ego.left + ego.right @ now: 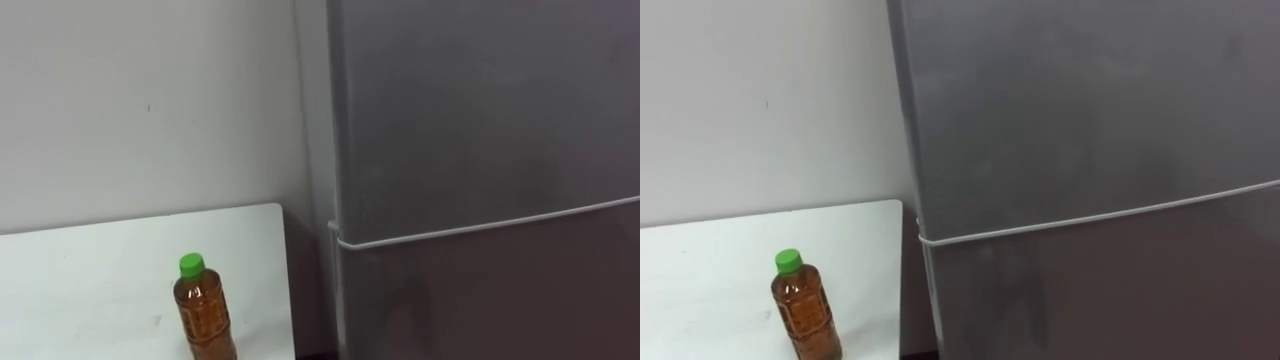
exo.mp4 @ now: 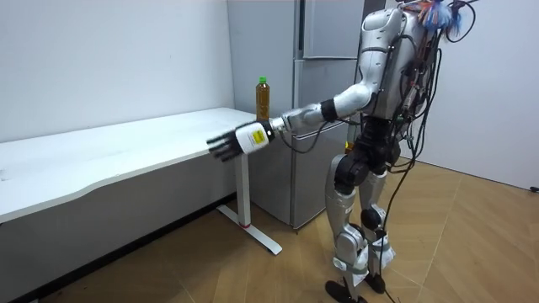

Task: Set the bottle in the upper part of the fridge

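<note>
A clear bottle [image 1: 206, 314] of brown drink with a green cap stands upright near the right end of the white table [image 1: 90, 280], close to the fridge. The grey fridge [image 1: 480, 110] fills the right side of the eye views, both doors closed, a pale seam [image 1: 480, 229] dividing upper from lower. In the room view I stand facing the fridge [image 2: 316, 34] and the bottle [image 2: 263, 98]. My left hand [image 2: 238, 141] reaches out at table height before the table's front edge, fingers relaxed and holding nothing, below the bottle and toward the room view's left of it.
The table [image 2: 126, 151] runs along a white wall toward the room view's left, on a white leg [image 2: 246, 198]. A narrow gap separates the table's end from the fridge. Wooden floor lies around me.
</note>
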Motion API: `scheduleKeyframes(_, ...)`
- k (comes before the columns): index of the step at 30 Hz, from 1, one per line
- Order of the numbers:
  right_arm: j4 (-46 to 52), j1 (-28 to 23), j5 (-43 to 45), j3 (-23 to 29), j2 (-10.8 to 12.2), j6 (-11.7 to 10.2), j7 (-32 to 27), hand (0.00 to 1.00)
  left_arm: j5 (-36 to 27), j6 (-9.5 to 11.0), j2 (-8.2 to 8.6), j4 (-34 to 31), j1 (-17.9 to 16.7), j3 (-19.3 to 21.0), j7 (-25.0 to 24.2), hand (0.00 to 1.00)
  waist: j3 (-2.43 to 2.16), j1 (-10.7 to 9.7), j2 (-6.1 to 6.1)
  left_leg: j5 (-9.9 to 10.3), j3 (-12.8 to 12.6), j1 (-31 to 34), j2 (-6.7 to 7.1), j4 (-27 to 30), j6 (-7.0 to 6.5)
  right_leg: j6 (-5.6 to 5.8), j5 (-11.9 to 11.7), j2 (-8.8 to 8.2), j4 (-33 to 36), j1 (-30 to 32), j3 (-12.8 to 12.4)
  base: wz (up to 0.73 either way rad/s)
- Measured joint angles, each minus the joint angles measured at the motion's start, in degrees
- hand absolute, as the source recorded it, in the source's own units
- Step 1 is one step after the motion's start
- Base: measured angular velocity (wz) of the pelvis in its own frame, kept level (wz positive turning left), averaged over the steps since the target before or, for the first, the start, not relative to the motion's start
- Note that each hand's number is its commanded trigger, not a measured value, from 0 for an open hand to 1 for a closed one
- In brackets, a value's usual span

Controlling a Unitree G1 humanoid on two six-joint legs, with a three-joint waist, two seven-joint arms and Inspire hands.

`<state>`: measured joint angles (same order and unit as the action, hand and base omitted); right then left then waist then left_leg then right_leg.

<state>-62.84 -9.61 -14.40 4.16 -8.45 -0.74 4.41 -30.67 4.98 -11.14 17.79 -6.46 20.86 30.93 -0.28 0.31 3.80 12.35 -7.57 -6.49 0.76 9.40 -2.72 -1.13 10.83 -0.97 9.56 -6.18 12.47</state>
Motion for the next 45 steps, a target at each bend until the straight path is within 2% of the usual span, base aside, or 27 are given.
scheduleKeyframes(3,0.2,-0.2,0.4,0.3,0.0,0.0,-0.5,0.00,0.2,0.4,-0.77,-8.7,0.5,0.9,2.1,0.00,0.03,-0.1,0.03,0.1,0.0,0.1,0.00,0.0,-0.03,0.02,0.1,-0.03,0.1,0.1,0.0,0.00)
scheduleKeyframes(5,0.8,-0.8,0.1,0.3,0.2,0.0,-0.8,0.00,1.7,0.4,-1.50,-12.2,1.3,1.0,2.6,0.00,0.05,0.0,0.10,0.1,-0.1,0.1,0.00,-0.1,-0.03,0.03,0.1,-0.02,0.1,0.0,-0.1,0.00)
scheduleKeyframes(10,0.6,-1.2,0.9,1.3,0.7,0.3,-1.8,0.00,6.9,0.3,-1.62,-22.4,3.3,2.1,3.6,0.00,0.24,-0.5,-0.24,0.1,0.0,0.6,0.00,0.0,-0.03,0.01,0.1,0.00,0.0,0.4,0.1,0.01)
scheduleKeyframes(16,0.7,-0.5,0.5,1.5,1.1,0.4,-1.7,0.00,7.1,0.2,-1.62,-31.9,6.8,1.1,2.8,0.00,0.42,-1.7,-0.34,0.0,0.1,0.8,0.01,0.2,-0.03,0.02,0.1,-0.08,0.0,0.6,0.3,0.01)
scheduleKeyframes(20,0.7,-0.3,0.2,1.6,1.2,0.8,-1.2,0.00,6.5,-0.5,-1.61,-32.4,9.3,-0.4,-0.6,0.00,0.62,-2.9,-0.16,0.0,0.2,0.9,0.01,0.4,-0.02,0.01,0.1,-0.05,-0.1,0.2,0.3,0.01)
scheduleKeyframes(22,0.5,0.1,0.1,1.5,1.2,1.1,-0.5,0.00,5.9,-1.6,-1.58,-33.1,11.1,-3.2,-2.5,0.00,0.63,-3.4,-0.12,0.0,0.4,0.9,0.02,0.5,-0.02,0.01,0.0,0.04,-0.6,0.2,0.2,0.04)
scheduleKeyframes(27,-0.3,1.2,0.2,1.5,1.5,1.8,-0.4,0.00,2.9,-3.8,-0.95,-37.0,13.4,-6.6,-8.4,0.00,0.60,-5.4,-0.07,0.0,0.1,0.9,0.02,0.4,-0.02,0.03,0.0,0.07,-0.8,0.4,0.1,0.00)
scheduleKeyframes(31,-1.0,2.4,0.5,1.5,1.5,2.2,0.2,0.00,2.0,-5.4,-0.53,-39.7,16.5,-10.2,-13.3,0.00,0.53,-6.5,-0.19,0.0,-0.3,1.0,-0.01,0.5,-0.01,0.03,0.0,0.14,-0.8,0.8,-0.9,-0.08)
scheduleKeyframes(35,-1.4,2.8,0.4,1.5,1.5,2.6,0.6,0.00,2.1,-6.6,-0.50,-42.3,17.0,-13.4,-18.2,0.00,0.21,-7.3,-0.04,0.0,-0.5,1.2,0.03,0.5,-0.01,0.04,0.0,0.11,-0.8,1.2,-1.4,-0.11)
scheduleKeyframes(38,-1.4,2.8,-1.2,0.5,1.4,2.8,0.5,0.00,0.4,-7.8,-0.41,-42.4,18.2,-16.2,-20.5,0.00,0.24,-8.2,-0.13,0.0,-0.3,1.0,0.03,0.4,0.00,0.03,0.0,0.11,-0.6,0.8,-1.6,-0.03)
scheduleKeyframes(40,-1.3,2.8,-1.6,-0.7,1.3,2.9,0.5,0.00,-1.4,-8.5,1.81,-42.2,19.3,-17.5,-21.5,0.00,0.44,-8.4,-0.43,0.0,-0.3,0.8,0.02,0.2,0.01,0.03,0.0,0.12,-0.6,0.6,-1.6,0.00)
scheduleKeyframes(43,-1.3,3.1,-1.6,-0.9,1.4,3.3,0.5,0.00,-2.5,-9.6,3.85,-41.9,19.4,-17.8,-22.4,0.00,0.71,-8.4,-0.88,0.0,-0.4,0.9,0.05,0.2,0.00,0.04,0.0,0.12,-0.6,1.0,-1.7,0.02)
scheduleKeyframes(45,-1.3,3.5,-1.6,-1.3,1.4,3.3,0.6,0.00,-3.8,-9.9,4.35,-41.9,19.5,-17.9,-22.7,0.00,0.70,-8.6,-0.99,0.0,-0.5,1.0,0.06,0.2,0.00,0.08,-0.1,0.14,-0.7,1.1,-1.8,0.00)
